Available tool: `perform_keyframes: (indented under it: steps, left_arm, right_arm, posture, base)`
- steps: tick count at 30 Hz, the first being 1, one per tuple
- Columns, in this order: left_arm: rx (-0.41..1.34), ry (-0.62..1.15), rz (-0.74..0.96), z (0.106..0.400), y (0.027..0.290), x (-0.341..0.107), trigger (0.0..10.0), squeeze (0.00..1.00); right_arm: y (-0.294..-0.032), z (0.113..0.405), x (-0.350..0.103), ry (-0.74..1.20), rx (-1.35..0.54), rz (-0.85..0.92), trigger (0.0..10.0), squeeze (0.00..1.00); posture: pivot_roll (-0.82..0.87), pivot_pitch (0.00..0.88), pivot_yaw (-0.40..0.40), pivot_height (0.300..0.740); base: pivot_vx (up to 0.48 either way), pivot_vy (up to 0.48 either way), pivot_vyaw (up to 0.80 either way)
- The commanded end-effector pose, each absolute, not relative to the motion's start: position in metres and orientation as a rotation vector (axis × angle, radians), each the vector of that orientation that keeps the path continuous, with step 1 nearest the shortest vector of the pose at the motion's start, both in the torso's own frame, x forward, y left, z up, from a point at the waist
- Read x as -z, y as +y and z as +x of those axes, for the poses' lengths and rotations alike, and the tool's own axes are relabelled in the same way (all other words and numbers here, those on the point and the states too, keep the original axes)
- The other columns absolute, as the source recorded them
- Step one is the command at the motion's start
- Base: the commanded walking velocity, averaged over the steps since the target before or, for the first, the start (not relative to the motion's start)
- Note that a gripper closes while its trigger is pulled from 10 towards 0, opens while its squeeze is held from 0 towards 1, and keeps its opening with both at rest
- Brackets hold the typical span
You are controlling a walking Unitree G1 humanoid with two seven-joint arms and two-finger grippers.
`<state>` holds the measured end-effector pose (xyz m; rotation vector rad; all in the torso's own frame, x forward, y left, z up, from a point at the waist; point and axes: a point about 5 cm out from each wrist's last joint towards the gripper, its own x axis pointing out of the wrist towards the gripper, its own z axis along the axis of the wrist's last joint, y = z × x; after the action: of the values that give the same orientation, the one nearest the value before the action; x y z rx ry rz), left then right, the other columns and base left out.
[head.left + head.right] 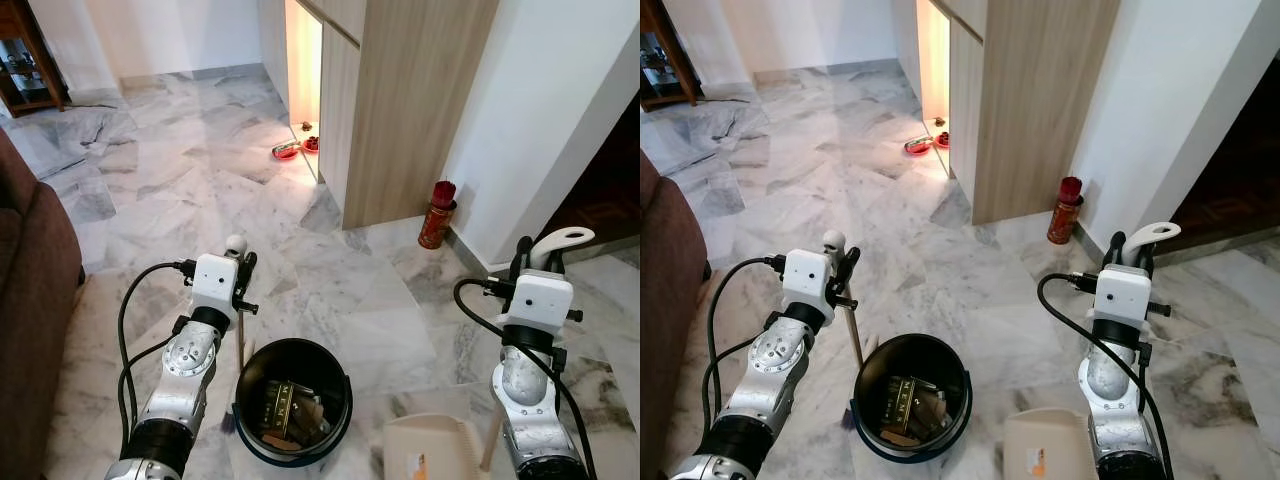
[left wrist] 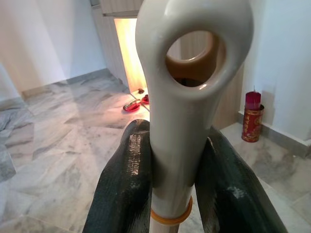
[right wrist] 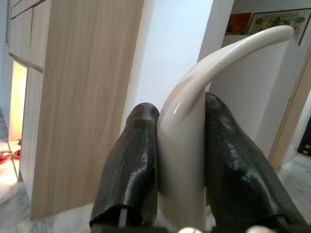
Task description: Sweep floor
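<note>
Left wrist view: left pincer [image 2: 177,189] clamps unmarked broom handle [image 2: 187,97].

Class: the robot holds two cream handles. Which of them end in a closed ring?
Both. The broom handle in the left hand: a loop with a hole. The dustpan handle in the right hand ends in a curved loop with a hole too.

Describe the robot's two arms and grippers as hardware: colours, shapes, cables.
Both arms are silver metal with rounded joint housings and black bands lower down. Each wrist carries a boxy white module with small black knobs at its sides. A thick black cable loops out from each module and runs back along the arm. The left gripper and right gripper each have two long, rounded black fingers with a finely ribbed surface.
</note>
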<state>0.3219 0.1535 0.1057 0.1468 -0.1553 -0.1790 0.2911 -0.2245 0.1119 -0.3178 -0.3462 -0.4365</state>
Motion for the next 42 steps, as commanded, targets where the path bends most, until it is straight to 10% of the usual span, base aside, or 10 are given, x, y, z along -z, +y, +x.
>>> perform_keyframes:
  steps: [1,7,42]
  left_arm:
    - [0.187,-0.176,0.107,0.322,0.150,-0.111,10.0,0.00]
    - [0.165,-0.168,0.090,0.322,0.154,-0.110,10.0,0.00]
    - [0.151,-0.165,0.093,0.320,0.156,-0.109,10.0,0.00]
  right_arm:
    - [-0.224,0.295,-0.117,-0.377,0.437,-0.298,10.0,0.00]
    - [-0.222,0.297,-0.106,-0.328,0.457,-0.085,10.0,0.00]
    - [-0.223,0.298,-0.100,-0.326,0.442,-0.135,10.0,0.00]
  posture:
    - [0.13,0.026,-0.022,0.740]
    - [0.13,0.035,-0.020,0.740]
    - [0.13,0.031,-0.022,0.740]
  base:
    - [0.000,0.000,0.00]
    - [0.000,0.000,0.00]
    - [0.000,0.000,0.00]
